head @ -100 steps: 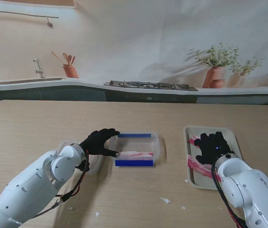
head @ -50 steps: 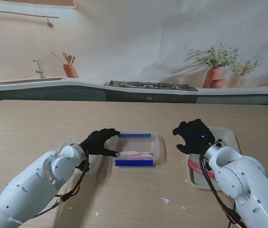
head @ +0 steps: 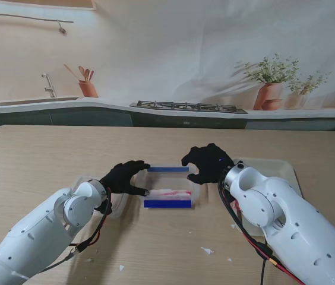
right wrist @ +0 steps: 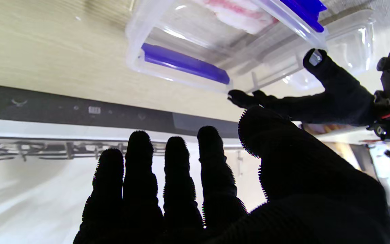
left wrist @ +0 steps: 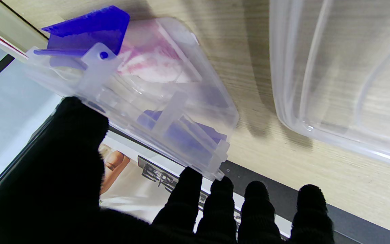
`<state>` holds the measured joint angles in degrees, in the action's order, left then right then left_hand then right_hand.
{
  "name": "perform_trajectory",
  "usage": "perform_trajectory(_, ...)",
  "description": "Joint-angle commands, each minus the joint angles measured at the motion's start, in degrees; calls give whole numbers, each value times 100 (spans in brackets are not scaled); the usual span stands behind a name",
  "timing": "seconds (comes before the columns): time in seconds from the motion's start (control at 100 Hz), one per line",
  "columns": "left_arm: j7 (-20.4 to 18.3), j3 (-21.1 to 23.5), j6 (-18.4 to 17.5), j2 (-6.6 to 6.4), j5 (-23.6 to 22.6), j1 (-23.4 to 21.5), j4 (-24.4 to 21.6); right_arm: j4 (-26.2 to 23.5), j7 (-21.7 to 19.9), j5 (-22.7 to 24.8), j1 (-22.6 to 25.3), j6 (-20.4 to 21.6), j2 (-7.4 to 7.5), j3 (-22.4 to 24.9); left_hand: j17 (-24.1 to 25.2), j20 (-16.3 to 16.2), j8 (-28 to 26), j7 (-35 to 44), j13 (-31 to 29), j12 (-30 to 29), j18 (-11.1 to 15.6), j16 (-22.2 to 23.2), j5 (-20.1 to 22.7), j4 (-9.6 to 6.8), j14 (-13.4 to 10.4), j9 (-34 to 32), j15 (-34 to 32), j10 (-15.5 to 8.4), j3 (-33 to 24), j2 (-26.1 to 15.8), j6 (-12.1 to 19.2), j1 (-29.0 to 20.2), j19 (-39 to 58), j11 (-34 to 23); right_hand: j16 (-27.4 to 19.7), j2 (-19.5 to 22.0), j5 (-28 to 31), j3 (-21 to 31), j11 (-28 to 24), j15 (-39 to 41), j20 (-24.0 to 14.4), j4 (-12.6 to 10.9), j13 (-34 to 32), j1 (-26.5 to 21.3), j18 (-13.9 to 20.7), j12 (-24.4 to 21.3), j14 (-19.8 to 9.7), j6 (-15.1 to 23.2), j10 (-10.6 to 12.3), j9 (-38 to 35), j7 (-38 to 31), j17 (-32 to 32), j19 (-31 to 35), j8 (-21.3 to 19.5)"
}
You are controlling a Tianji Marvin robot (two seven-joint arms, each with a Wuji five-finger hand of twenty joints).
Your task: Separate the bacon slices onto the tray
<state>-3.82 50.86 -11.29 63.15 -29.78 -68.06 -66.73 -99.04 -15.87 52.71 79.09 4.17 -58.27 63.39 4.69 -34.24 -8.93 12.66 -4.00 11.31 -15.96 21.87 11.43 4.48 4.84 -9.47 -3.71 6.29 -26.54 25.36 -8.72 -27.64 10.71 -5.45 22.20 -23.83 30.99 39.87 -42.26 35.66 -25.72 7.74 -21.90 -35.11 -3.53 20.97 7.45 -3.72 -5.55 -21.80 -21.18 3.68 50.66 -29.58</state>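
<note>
Bacon point(head: 170, 193) still waits in the clear box point(head: 196, 185) that my left hand point(head: 126, 177) grips, while my empty, spread right hand point(head: 206, 163) hangs beside it, tray point(head: 289, 169) mostly hidden.

Kitchen: sink point(head: 25, 102), stove point(head: 185, 107), utensils point(head: 84, 76)

Wooden table point(head: 49, 148), printed kitchen backdrop point(head: 167, 53) showing a sink point(head: 28, 102), hob point(head: 185, 107), potted plants point(head: 271, 83), soft light
</note>
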Motion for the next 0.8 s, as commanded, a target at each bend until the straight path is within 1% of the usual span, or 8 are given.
perform_trajectory(0.0,-114,-59,6,23,-27,-71,124,176,-125,-36,-206,-62,-112,-170,17,-116,-46,-45,196,46,-8,-63,-22,-60,-151,55,116,-248,-131,402,-235,-301,-257,-20,41,221,15,1,-56,43,112,-252,-64,-36,99,10,61,-81,-25,-40,-28,-8,146,-50)
perform_trajectory(0.12,-99,-46,9,24,-33,-80,124,512,-169,-341,-625,-385,-143,-686,27,-113,-45,-47,196,47,-3,-64,-25,-62,-157,56,116,-255,-122,394,-232,-298,-262,-20,57,251,11,-7,-66,71,165,-261,-72,-64,78,18,77,-75,-44,-42,-25,-53,148,-51)
perform_trajectory(0.25,-127,11,15,8,-54,-130,54,934,-183,-605,-1089,-591,-181,-1224,27,-112,-44,-49,197,46,-5,-66,-24,-62,-147,63,118,-248,-106,394,-234,-290,-263,-16,85,269,47,6,-126,129,194,-270,-118,-112,94,46,54,-72,-32,-85,-49,-11,191,-63)
perform_trajectory(0.37,-152,56,15,-5,-76,-168,-5,1311,-114,-882,-1452,-770,-242,-1644,28,-112,-43,-52,196,48,-6,-67,-24,-64,-158,58,117,-252,-92,387,-232,-293,-262,-17,96,277,76,50,-154,151,209,-279,-141,-183,116,58,48,-76,-25,-111,-69,18,239,-71)
perform_trajectory(0.5,-158,69,5,-9,-80,-177,-19,1674,9,-1115,-1770,-860,-316,-1995,25,-112,-43,-52,197,48,-7,-65,-22,-67,-150,58,116,-248,-88,391,-229,-301,-260,-18,106,280,98,92,-169,171,228,-279,-182,-215,142,65,31,-71,-22,-134,-87,63,293,-75)
perform_trajectory(0.63,-170,64,1,-11,-77,-176,-26,2005,119,-1449,-2046,-885,-410,-2303,25,-112,-42,-54,197,48,-8,-67,-24,-68,-156,54,117,-249,-82,389,-225,-301,-260,-19,112,298,138,131,-182,180,248,-279,-203,-264,158,70,23,-84,-21,-168,-111,102,341,-79)
perform_trajectory(0.79,-171,59,-6,-11,-77,-173,-30,2076,29,-1656,-2248,-1035,-456,-2586,22,-112,-41,-55,196,47,-7,-66,-23,-70,-147,56,116,-248,-75,402,-241,-310,-259,-14,115,329,171,151,-184,187,279,-276,-242,-283,148,71,29,-90,-24,-214,-131,121,372,-77)
